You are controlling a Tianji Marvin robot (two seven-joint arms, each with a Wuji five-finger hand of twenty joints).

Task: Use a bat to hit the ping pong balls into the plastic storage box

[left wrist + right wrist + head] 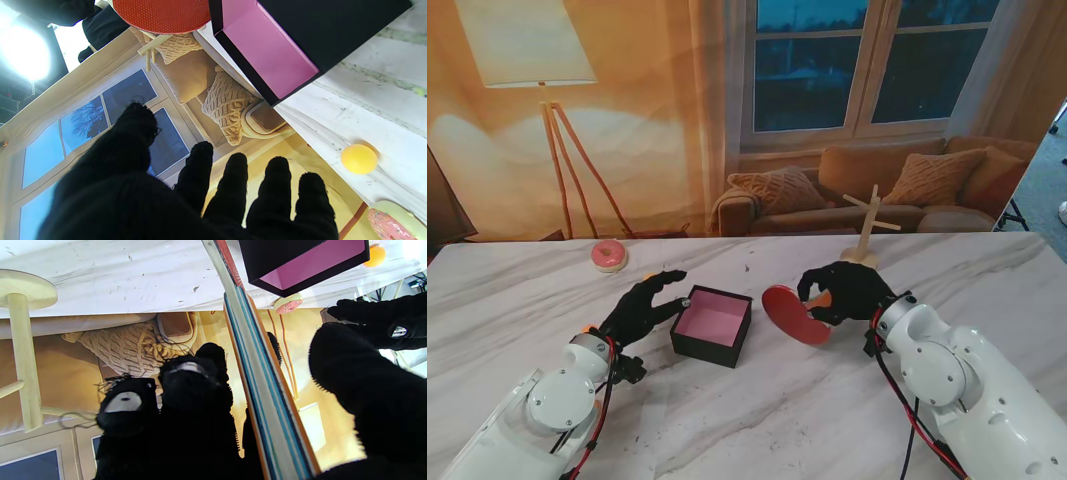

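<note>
the right robot hand (845, 292) was clamped on the handle of the bat (796, 314), with the red blade tilted toward the box (713, 325) and hanging just beside its right wall, most likely so a short swing would drive toward the open top. in the right wrist view the blade ran edge-on between the fingers (190, 383) and the thumb, which suggested a firm grip meant to keep the face from twisting on contact. the box, black outside and pink inside, sat on the desk (757, 420) between the two arms, its mouth facing up, and no ball showed inside it. the left robot hand (640, 308) hovered just beside the box's left wall with its fingers apart and nothing held, perhaps placed there to fence in a rolling ball or steady the box. one orange ball (359, 159) lay on the desk on the left hand's side of the box, near a pink doughnut (609, 255) at the far edge, so it was across the box from the bat. a small wooden stand (864, 240) stood behind the right hand, well apart from the play. i judged the hitting had not yet begun.
</note>
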